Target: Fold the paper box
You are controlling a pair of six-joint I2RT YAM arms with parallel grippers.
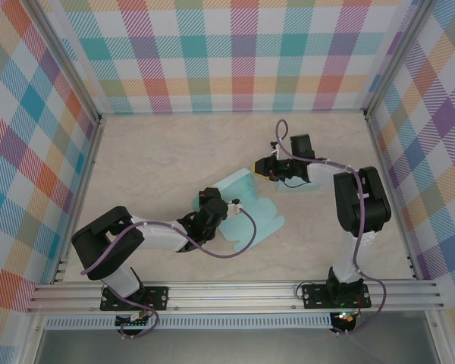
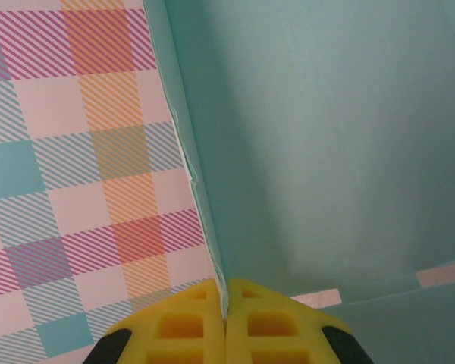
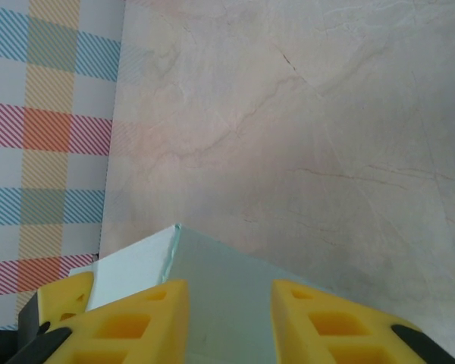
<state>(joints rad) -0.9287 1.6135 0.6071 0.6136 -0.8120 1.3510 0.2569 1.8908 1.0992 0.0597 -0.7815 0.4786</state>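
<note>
At the middle of the desk [image 1: 152, 159], between the two arms, the box [image 1: 256, 224] lies partly flat and partly raised. In the top view its long axis runs diagonally from near-left to far-right.

The left gripper [image 2: 226, 322] is at the near-left end, clenched on the thin edge of a teal panel. In its wrist view that panel stands on edge and runs straight away from the fingers. A second teal face spreads out to the right of it.

The right gripper [image 3: 229, 292] is at the far-right end. A teal corner of the box lies just ahead of its open, empty fingers. The fingers are not pressing on it. Beyond the corner is bare desk.

Assessment: the fold is under way, not finished. Each arm is at one end of the box, but only the left has hold of it; neither is nearer overall, and the crease to be worked lies between them. The next move likely requires the left grip to hold its panel upright while the right end is turned inward, toward the left arm.
</note>
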